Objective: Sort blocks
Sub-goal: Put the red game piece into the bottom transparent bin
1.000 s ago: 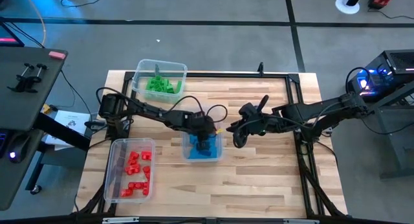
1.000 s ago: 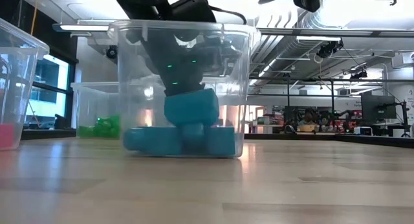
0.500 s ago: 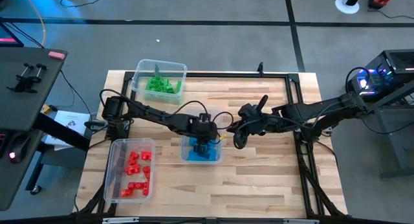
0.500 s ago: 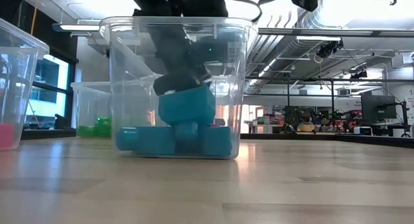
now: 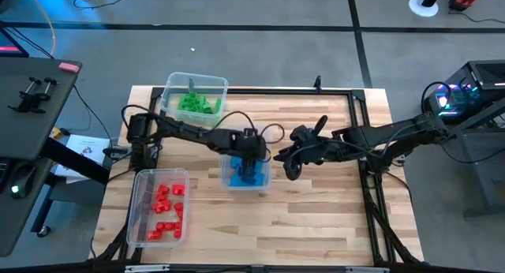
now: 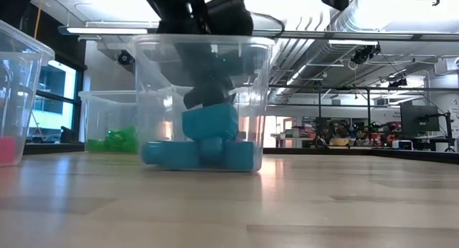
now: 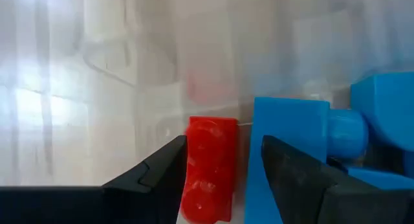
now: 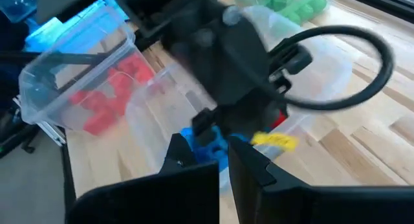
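Blue blocks (image 5: 248,177) fill the middle bin (image 5: 234,183), with our left gripper (image 5: 251,167) lowered inside it.

We see its jaws apart, a red block (image 7: 208,169) between the fingers (image 7: 158,175) and a blue block touching one of them. Red blocks (image 5: 166,208) lie in the bin (image 5: 140,216) at the surface's (image 5: 316,218) near left edge, green blocks (image 5: 198,104) in the bin (image 5: 172,85) at its far edge. Our right gripper (image 5: 276,156) hangs to the right of the middle bin, well above its rim, jaws together. Open wood spreads along the near edge and the right side.
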Tool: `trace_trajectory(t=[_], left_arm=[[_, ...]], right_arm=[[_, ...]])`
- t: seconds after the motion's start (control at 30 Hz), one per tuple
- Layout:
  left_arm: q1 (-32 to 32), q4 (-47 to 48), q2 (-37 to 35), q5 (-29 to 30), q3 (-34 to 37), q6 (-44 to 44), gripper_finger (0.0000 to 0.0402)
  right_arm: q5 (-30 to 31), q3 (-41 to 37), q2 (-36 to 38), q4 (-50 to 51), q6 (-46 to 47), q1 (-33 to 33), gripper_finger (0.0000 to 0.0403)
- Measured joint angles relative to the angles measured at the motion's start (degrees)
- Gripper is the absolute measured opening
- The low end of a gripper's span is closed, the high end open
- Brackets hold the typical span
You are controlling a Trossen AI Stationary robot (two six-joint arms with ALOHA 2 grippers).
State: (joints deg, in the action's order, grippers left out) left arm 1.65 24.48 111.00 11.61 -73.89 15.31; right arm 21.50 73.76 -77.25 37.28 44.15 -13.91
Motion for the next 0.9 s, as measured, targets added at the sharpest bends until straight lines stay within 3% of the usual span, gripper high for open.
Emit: trace_trajectory(t=[0.27, 0.5, 0.63, 0.8, 0.9], left_arm=[[2.14, 0.17, 0.33, -2.36, 0.14, -0.03, 0.0188], [2.67, 2.45, 2.82, -11.76, -0.36, -1.74, 0.0188], [1.65, 6.27, 2.47, -11.57, -1.58, -4.73, 0.0188], [0.03, 10.26, -1.01, -12.06, -2.18, -0.44, 0.0188], [-0.06, 9.63, -3.04, -9.08, -2.31, 0.69, 0.0188]], right_arm=[[-0.05, 0.0, 0.0, -1.99, 0.88, 0.0, 0.0], [-0.05, 0.0, -0.67, -2.01, 1.06, 0.0, 0.0], [-0.11, 0.0, -1.34, -2.03, 2.04, -0.2, 0.0], [-0.44, 0.0, -2.4, -1.89, 1.98, -0.96, 0.0], [-0.62, 0.0, -2.99, -1.92, 1.91, -1.31, 0.0]])
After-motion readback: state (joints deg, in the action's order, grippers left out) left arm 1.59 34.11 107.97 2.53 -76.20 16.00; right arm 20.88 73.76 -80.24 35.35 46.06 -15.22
